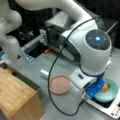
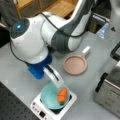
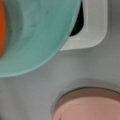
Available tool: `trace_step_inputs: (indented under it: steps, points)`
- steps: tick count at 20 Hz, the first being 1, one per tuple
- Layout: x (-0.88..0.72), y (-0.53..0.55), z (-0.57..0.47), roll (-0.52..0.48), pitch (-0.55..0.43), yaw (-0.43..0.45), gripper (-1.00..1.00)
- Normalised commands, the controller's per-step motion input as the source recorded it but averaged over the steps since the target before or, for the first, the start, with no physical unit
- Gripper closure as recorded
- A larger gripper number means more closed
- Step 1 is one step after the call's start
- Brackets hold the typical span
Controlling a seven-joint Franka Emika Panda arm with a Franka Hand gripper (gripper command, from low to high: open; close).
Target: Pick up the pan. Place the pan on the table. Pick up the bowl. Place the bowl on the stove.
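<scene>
The teal bowl point(image 2: 51, 96) is over the black burner of the white stove point(image 2: 71, 101) in both front views, at a front view's bottom right point(image 1: 110, 91). My gripper point(image 2: 61, 93) reaches down into the bowl, with an orange carrot point(image 2: 62, 95) inside the rim, and it looks shut on the bowl. In the wrist view the bowl point(image 3: 37, 35) fills the upper left above a stove corner point(image 3: 96, 27). The pinkish-brown pan point(image 1: 59, 84) lies flat on the grey table point(image 1: 63, 63), white handle pointing away from the stove. It also shows beside the gripper point(image 2: 75, 65).
A light wooden box point(image 1: 15, 96) stands at a front view's bottom left. A silver toaster oven point(image 2: 110, 90) stands close to the stove. The arm's black cable point(image 1: 51, 82) loops over the table near the pan. The toaster oven also shows behind the arm.
</scene>
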Motion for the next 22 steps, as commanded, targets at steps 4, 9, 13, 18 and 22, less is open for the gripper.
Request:
trace_step_inputs:
  steps: [4, 9, 13, 18, 22]
  points:
    - [-0.95, 0.25, -0.02, -0.115, -0.202, -0.101, -1.0]
    - [-1.0, 0.16, -0.1, -0.121, -0.342, -0.083, -1.0]
    - [-1.0, 0.05, -0.15, -0.108, -0.407, -0.062, -1.0]
    - [-0.87, 0.05, -0.14, -0.087, -0.398, -0.024, -1.0]
    - [-0.69, 0.08, -0.12, -0.06, -0.342, 0.003, -1.0]
